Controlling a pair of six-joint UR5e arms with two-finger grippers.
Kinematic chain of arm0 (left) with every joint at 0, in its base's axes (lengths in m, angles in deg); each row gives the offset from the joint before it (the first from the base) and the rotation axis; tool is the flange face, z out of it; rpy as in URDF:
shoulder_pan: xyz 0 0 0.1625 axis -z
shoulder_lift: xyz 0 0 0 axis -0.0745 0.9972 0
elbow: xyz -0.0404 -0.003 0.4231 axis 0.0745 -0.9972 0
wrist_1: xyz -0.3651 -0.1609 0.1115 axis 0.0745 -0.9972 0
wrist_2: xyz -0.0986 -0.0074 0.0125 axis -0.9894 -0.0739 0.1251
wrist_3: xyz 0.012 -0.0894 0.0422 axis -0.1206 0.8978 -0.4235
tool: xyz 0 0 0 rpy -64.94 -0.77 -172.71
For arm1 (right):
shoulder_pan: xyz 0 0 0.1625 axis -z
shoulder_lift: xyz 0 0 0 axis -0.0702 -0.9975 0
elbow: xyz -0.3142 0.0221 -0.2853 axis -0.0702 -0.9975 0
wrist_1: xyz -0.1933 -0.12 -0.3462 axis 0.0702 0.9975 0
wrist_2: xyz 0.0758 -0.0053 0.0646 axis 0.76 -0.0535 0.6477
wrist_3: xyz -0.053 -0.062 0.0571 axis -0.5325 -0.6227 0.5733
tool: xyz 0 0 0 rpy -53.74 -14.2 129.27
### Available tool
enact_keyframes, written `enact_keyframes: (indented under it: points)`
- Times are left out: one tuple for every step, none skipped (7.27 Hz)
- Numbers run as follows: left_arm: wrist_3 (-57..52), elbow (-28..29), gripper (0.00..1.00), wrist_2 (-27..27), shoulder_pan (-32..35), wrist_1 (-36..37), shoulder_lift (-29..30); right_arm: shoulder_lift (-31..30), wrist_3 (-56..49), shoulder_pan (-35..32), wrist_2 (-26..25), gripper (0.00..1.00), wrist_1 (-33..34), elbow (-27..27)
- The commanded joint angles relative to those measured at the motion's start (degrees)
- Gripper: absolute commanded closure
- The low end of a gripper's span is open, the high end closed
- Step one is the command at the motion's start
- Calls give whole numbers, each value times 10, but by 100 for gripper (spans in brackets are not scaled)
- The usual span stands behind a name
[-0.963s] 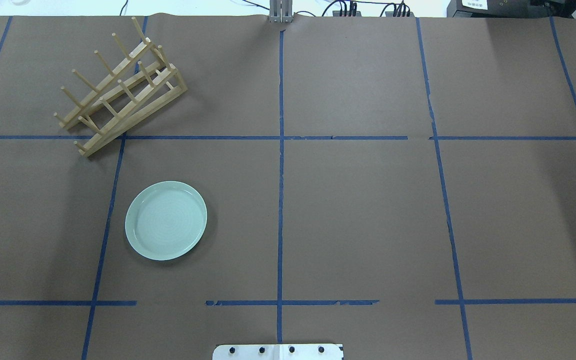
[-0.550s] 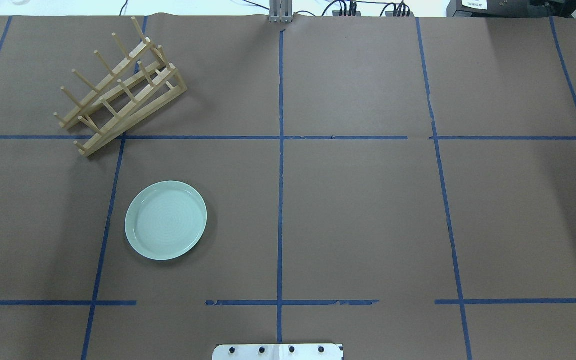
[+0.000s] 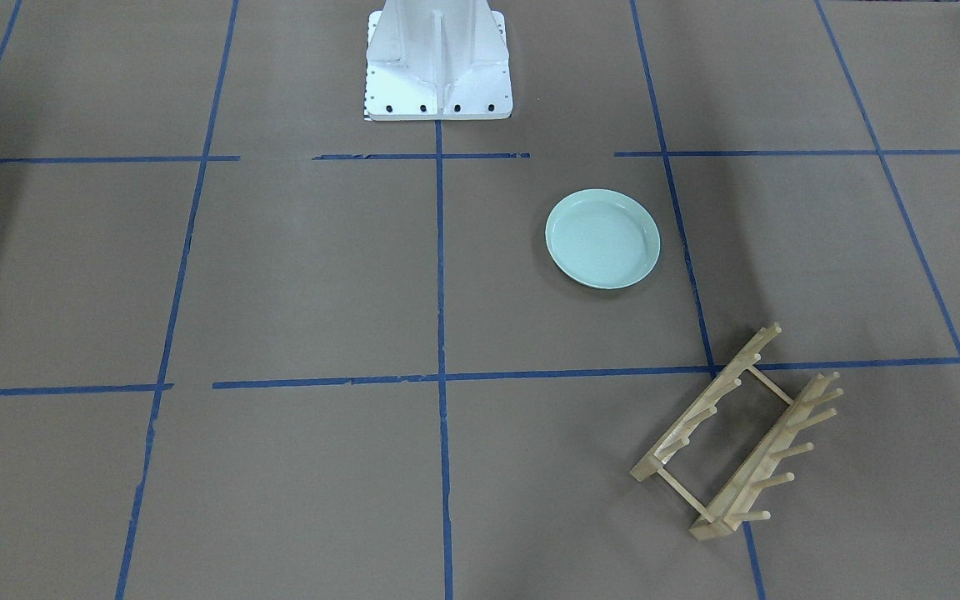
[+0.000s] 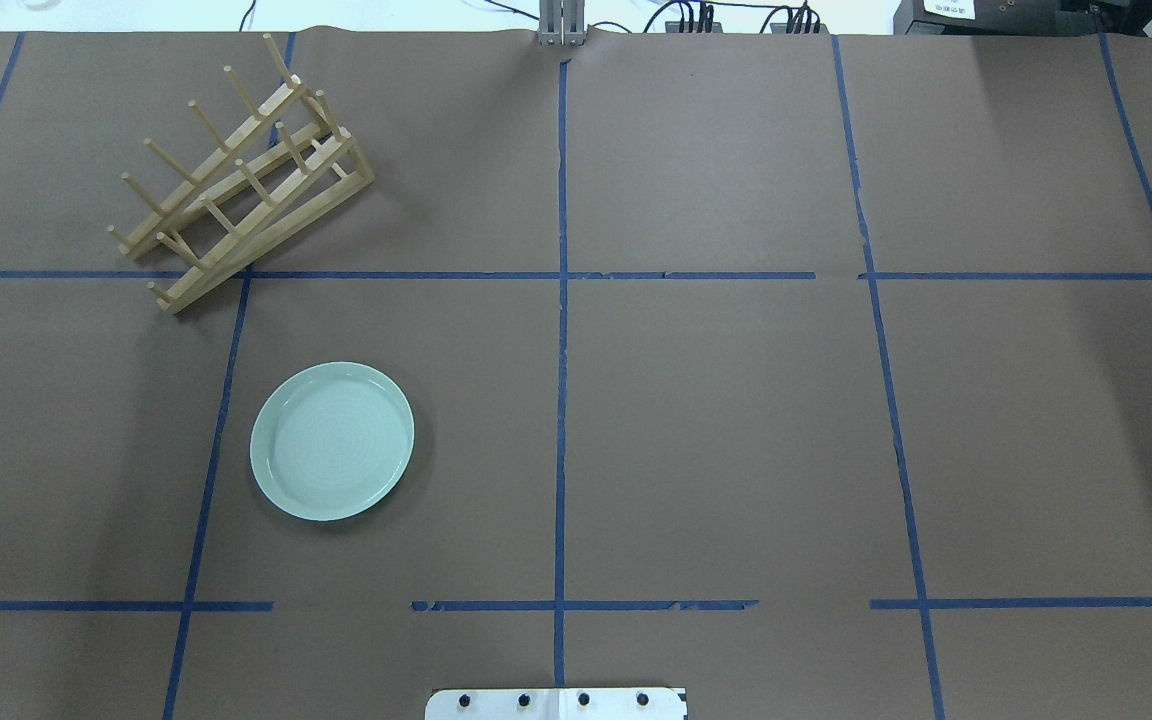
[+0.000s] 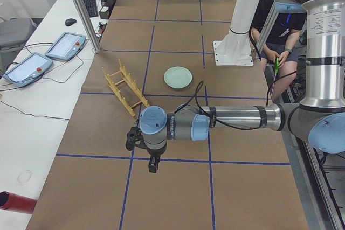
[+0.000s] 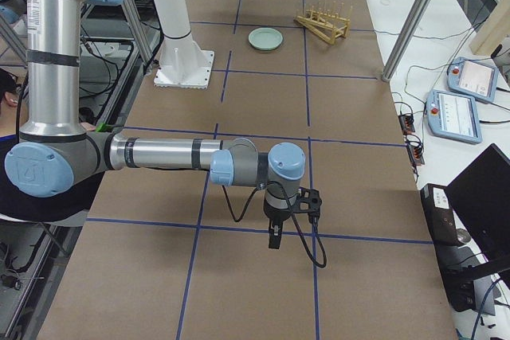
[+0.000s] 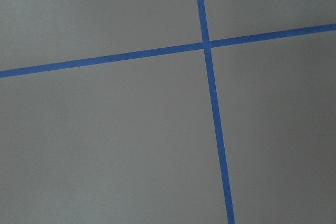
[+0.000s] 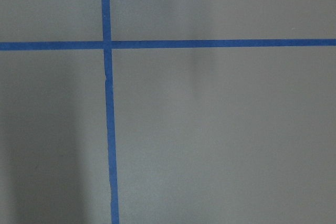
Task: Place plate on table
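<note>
Progress: the plate (image 4: 332,441) lies flat, rim up, on the surface (image 4: 716,430), apart from the rack (image 4: 236,190). The placing looks done.
Left end effector (image 5: 153,164): over bare surface, well apart from the plate; apart or together, cannot tell.
Right end effector (image 6: 273,238): likewise far off; cannot tell.
Plate: round, glossy pale mint-green, raised rim.
Surface: matte brown paper, blue tape lines (image 4: 561,300).
Rack: pale wood, round pegs.
</note>
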Motion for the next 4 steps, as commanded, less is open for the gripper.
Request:
enact_keyframes:
  points:
    - [0, 2, 0, 1, 0, 0, 1, 0, 0, 0, 0, 0, 0, 0]
    - [0, 2, 0, 1, 0, 0, 1, 0, 0, 0, 0, 0, 0, 0]
    - [0, 3, 0, 1, -1, 0, 2, 0, 0, 0, 0, 0, 0, 0]
    - [0, 3, 0, 1, -1, 0, 5, 0, 0, 0, 0, 0, 0, 0]
